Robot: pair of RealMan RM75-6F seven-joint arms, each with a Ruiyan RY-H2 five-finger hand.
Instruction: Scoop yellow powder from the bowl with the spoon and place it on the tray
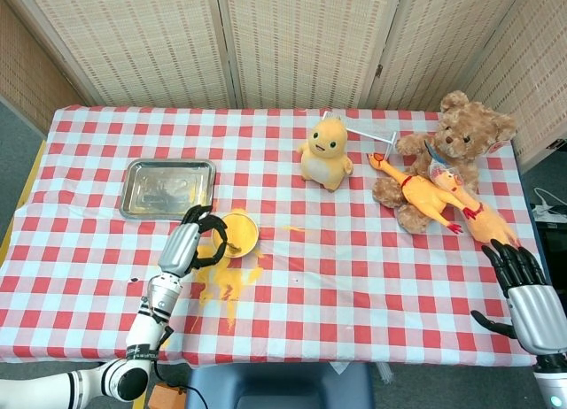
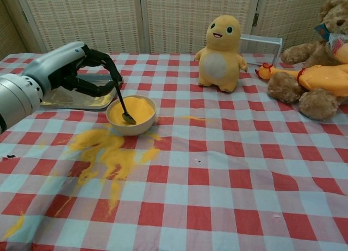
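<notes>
- The left hand (image 2: 81,71) pinches the dark spoon (image 2: 123,105) by its handle top; the long axis runs steeply down and slightly rightward, its tip resting in the yellow powder (image 2: 136,110) inside the bowl (image 1: 237,235).
- The tray (image 1: 167,188) lies just behind the bowl.
- The right hand (image 1: 525,285) hovers past the table's right edge, fingers spread, holding nothing.
- Spilled powder (image 2: 109,153) streaks the red-checked tablecloth (image 2: 228,175); woven screens (image 1: 301,37) stand behind.

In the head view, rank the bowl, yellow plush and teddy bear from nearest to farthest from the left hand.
1. Bowl: just right of the left hand.
2. Yellow plush: mid-table, further back.
3. Teddy bear: far right.
</notes>
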